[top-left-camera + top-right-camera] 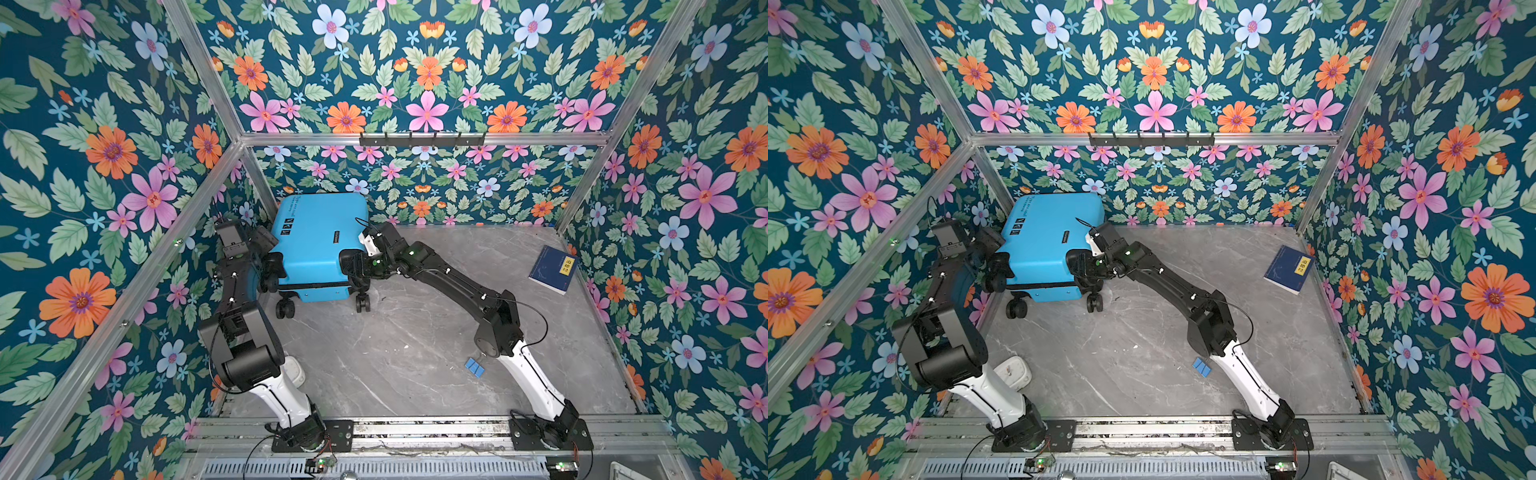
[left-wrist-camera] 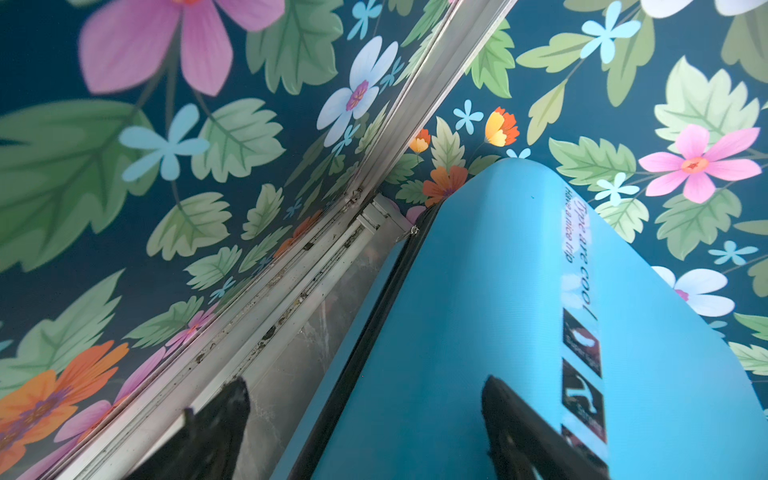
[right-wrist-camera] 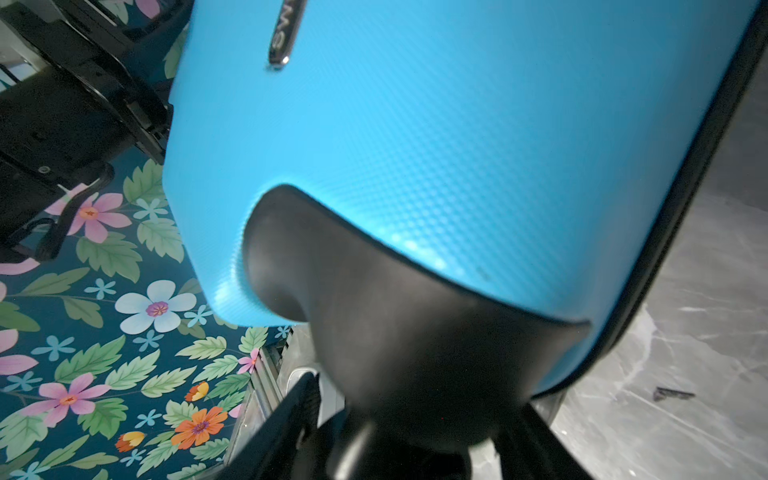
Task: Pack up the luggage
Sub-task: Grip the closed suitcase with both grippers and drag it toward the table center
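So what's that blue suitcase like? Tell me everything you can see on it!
The luggage is a small sky-blue hard-shell suitcase with a dimpled, plastic-looking shell, a black zip seam, black spinner wheels, black lettering, stickers and a small badge. It is closed, lying on its broad side in the far left corner of the table, wheels toward the near edge. The left gripper straddles that seam; the right gripper brackets a wheel housing.

The luggage (image 3: 457, 124) had a hard plastic shell, finely dimpled with a soft sheen (its wheel housing (image 3: 395, 332) was smooth matt black), and a glossy metal badge (image 3: 286, 33). The tabletop (image 1: 395, 353) looked like polished grey marble; the frame rails (image 1: 299, 138) were brushed metal.
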Available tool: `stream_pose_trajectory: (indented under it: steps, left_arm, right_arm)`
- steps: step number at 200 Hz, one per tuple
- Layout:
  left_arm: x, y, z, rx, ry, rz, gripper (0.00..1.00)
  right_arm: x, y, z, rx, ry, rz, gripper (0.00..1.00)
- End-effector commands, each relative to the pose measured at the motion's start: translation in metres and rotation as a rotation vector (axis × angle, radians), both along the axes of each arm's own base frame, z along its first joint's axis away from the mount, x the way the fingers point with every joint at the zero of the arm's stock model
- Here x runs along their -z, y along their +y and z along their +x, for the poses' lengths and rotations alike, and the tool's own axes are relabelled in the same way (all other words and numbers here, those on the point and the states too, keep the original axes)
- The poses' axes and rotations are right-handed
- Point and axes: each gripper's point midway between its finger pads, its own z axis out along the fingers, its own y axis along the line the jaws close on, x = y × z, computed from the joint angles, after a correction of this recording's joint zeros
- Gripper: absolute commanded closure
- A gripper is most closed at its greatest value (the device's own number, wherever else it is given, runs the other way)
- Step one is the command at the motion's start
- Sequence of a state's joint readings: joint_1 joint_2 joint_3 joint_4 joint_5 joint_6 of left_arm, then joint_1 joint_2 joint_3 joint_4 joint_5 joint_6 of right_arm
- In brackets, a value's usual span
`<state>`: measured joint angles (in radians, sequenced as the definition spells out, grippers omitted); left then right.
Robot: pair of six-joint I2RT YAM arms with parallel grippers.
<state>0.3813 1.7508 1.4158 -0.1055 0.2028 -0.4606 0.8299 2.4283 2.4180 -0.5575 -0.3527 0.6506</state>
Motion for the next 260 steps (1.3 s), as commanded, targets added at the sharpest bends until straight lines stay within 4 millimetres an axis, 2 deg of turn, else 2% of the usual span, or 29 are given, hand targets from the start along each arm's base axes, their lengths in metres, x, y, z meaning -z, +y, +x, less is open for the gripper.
stream_pose_trajectory:
  steps: [1,39,93,117,148,164,169,172,184,211,242,252,260]
  left_arm:
    - [0.032,-0.024,-0.013,0.067,0.128,-0.043,0.1]
    - [0.026,-0.048,-0.012,0.11,0.13,-0.017,0.1]
    - [0.006,-0.107,-0.024,0.215,0.106,0.028,0.1]
    - [-0.013,-0.135,-0.035,0.268,0.078,0.042,0.09]
    - [-0.053,-0.171,-0.059,0.342,0.014,0.06,0.07]
    - [-0.069,-0.178,-0.073,0.357,-0.013,0.065,0.06]
    - [-0.073,-0.179,-0.076,0.36,-0.018,0.064,0.05]
    - [-0.075,-0.18,-0.077,0.363,-0.021,0.066,0.05]
    - [-0.08,-0.18,-0.084,0.367,-0.027,0.066,0.05]
    - [-0.074,-0.178,-0.091,0.361,-0.004,0.078,0.04]
    - [-0.047,-0.178,-0.089,0.366,0.04,0.072,0.05]
    - [-0.037,-0.178,-0.087,0.365,0.05,0.062,0.05]
    - [-0.029,-0.178,-0.085,0.36,0.056,0.055,0.05]
  right_arm:
    - [-0.016,0.002,-0.007,0.004,0.02,0.078,0.49]
    - [-0.022,-0.014,-0.01,0.033,0.022,0.111,0.57]
    - [-0.026,-0.061,-0.02,0.099,0.009,0.118,0.6]
    - [-0.026,-0.086,-0.036,0.124,0.004,0.114,0.6]
    - [-0.019,-0.118,-0.062,0.149,0.009,0.1,0.6]
    - [-0.012,-0.136,-0.074,0.171,0.019,0.085,0.6]
    - [-0.002,-0.141,-0.078,0.177,0.033,0.072,0.6]
    - [-0.013,-0.146,-0.082,0.181,0.018,0.09,0.6]
    - [-0.007,-0.158,-0.091,0.195,0.023,0.083,0.6]
    - [0.004,-0.191,-0.111,0.248,0.03,0.057,0.6]
    - [0.009,-0.225,-0.124,0.298,0.034,0.035,0.58]
    - [0.012,-0.232,-0.125,0.304,0.041,0.032,0.56]
    - [0.014,-0.238,-0.126,0.307,0.048,0.027,0.48]
